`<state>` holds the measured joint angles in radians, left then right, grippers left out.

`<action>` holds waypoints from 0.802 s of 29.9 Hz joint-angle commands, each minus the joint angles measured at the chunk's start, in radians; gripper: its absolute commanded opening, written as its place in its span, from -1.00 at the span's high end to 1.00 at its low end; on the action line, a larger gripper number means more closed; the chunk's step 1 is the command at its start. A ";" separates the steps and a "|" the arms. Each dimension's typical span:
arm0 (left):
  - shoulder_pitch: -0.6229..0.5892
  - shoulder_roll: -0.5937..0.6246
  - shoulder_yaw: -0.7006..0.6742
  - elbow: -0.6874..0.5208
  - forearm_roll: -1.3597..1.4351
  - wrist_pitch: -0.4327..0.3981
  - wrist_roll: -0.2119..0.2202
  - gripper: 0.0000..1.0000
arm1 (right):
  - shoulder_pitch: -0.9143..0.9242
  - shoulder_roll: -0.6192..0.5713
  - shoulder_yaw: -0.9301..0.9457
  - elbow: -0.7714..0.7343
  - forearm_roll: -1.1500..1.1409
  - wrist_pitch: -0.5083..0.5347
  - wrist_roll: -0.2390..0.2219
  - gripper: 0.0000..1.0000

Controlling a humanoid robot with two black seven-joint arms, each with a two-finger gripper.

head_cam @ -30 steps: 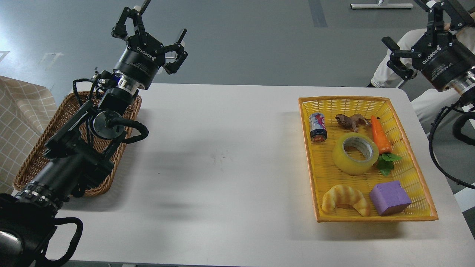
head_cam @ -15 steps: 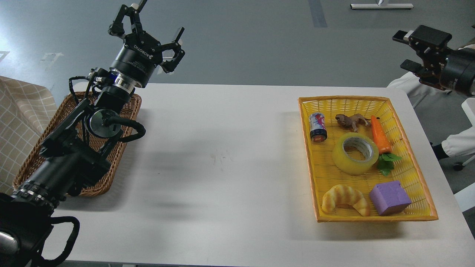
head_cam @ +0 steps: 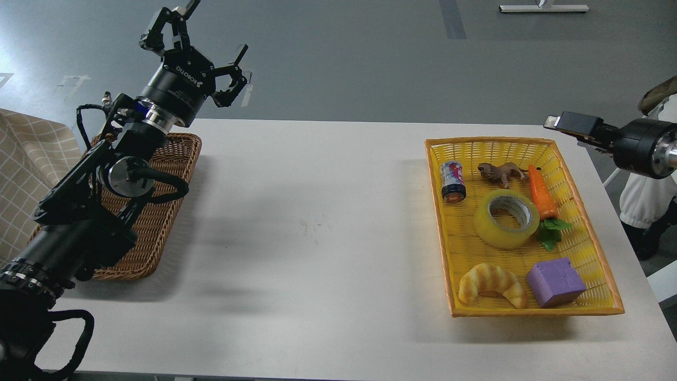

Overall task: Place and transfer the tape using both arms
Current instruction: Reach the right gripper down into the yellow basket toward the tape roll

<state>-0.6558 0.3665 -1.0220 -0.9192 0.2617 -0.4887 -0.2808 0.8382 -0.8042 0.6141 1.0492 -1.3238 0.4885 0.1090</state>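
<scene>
**Tape waiting in the yellow basket**

From the head view, the tape point(head_cam: 506, 219) lies flat in the yellow basket point(head_cam: 587, 248) on the table point(head_cam: 317, 222), between can point(head_cam: 453, 181) and carrot point(head_cam: 542, 196). We judge it light, stiff and slick; gripping across wall and core seems safest. Our left tool point(head_cam: 203, 69) hangs empty, fingers spread wide. Our right tool point(head_cam: 574, 125) hovers beside the basket, end-on; we cannot tell its opening.
</scene>
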 commanded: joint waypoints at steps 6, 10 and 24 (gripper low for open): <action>-0.001 0.002 0.008 0.000 0.001 0.000 -0.001 -0.96 | 0.007 0.000 -0.094 0.002 -0.110 0.000 0.008 -0.98; -0.002 0.002 0.008 0.000 0.001 0.000 0.000 -0.96 | 0.006 0.011 -0.103 0.002 -0.186 0.000 0.009 -0.98; -0.004 0.003 0.008 0.002 0.002 0.000 0.000 -0.96 | -0.014 0.059 -0.132 0.023 -0.199 0.000 0.003 -1.00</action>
<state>-0.6595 0.3683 -1.0143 -0.9173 0.2639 -0.4887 -0.2808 0.8282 -0.7607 0.5028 1.0715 -1.5173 0.4885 0.1129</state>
